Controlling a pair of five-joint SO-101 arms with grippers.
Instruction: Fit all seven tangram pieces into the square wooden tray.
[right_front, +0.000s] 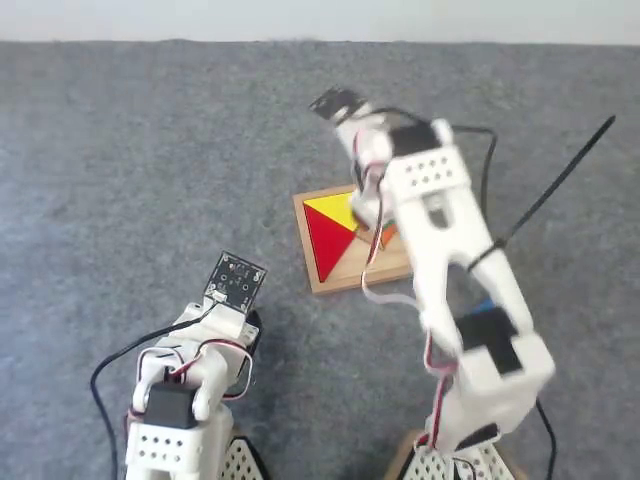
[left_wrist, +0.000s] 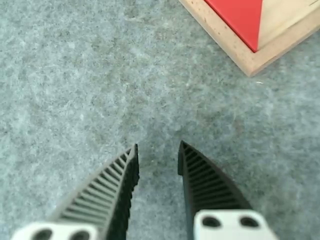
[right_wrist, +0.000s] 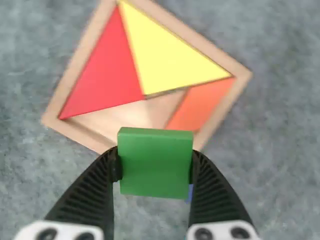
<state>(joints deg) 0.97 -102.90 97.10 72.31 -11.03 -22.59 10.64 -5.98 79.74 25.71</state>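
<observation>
The square wooden tray (right_front: 318, 278) lies mid-table and holds a red triangle (right_front: 328, 240), a yellow triangle (right_front: 336, 211) and an orange piece (right_front: 387, 237). The same tray (right_wrist: 55, 116) sits below my right gripper (right_wrist: 152, 167), with the red triangle (right_wrist: 105, 80), yellow triangle (right_wrist: 165, 60) and orange piece (right_wrist: 200, 107) inside. This gripper is shut on a green square piece (right_wrist: 155, 162) held above the tray's edge; something blue peeks out behind the piece. My left gripper (left_wrist: 157, 150) hangs open over bare carpet, short of a tray corner (left_wrist: 250, 62).
Grey carpet (right_front: 150, 150) covers the whole table. The right arm (right_front: 450, 230) stretches over the tray's right part and hides it from above. A black cable (right_front: 560, 180) runs off to the right. The left arm (right_front: 190, 390) sits near the front edge.
</observation>
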